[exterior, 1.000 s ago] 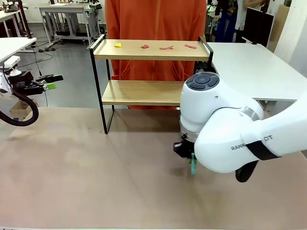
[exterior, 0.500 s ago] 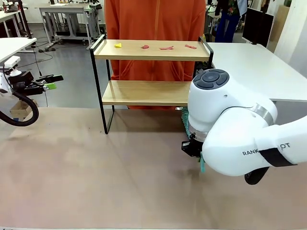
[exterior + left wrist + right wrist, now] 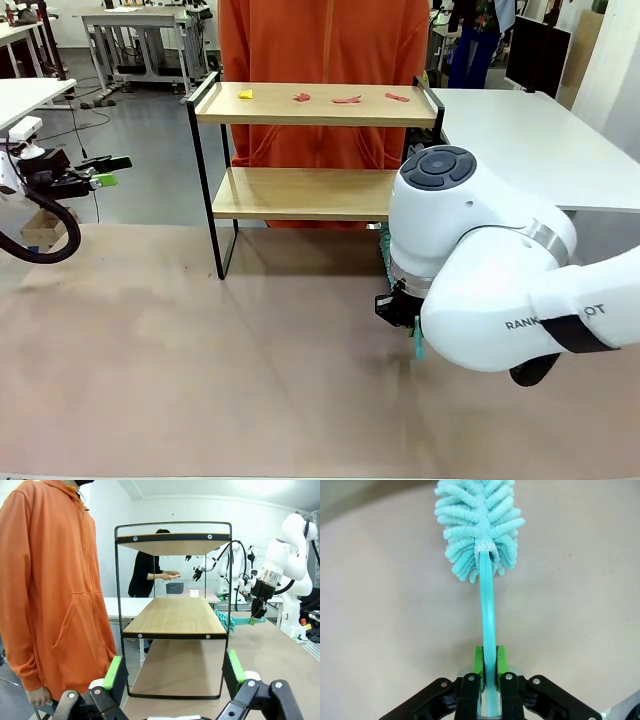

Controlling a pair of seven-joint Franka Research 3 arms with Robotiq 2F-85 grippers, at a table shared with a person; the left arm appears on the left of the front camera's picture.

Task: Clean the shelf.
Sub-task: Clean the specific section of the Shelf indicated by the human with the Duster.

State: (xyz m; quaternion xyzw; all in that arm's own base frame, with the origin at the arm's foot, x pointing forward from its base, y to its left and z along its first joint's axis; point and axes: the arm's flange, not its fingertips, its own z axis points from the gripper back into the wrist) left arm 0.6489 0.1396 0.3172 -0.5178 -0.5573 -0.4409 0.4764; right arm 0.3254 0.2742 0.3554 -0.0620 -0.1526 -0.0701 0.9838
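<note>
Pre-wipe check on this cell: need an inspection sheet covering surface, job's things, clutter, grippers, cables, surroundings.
Surface: tan tabletop, carrying the shelf at its far edge.
Job's things: shelf upright, two boards; teal duster, head near the lower board's right end, contact cannot be told.
Clutter: yellow scrap and three red scraps on the top board.
Grippers: left gripper jaws open, nothing in them, looking at the shelf end-on; right gripper jaws shut on the duster's handle.
Cables: black hose looping under the left arm.
Surroundings: person in an orange hoodie behind the shelf; white table to the right.
</note>
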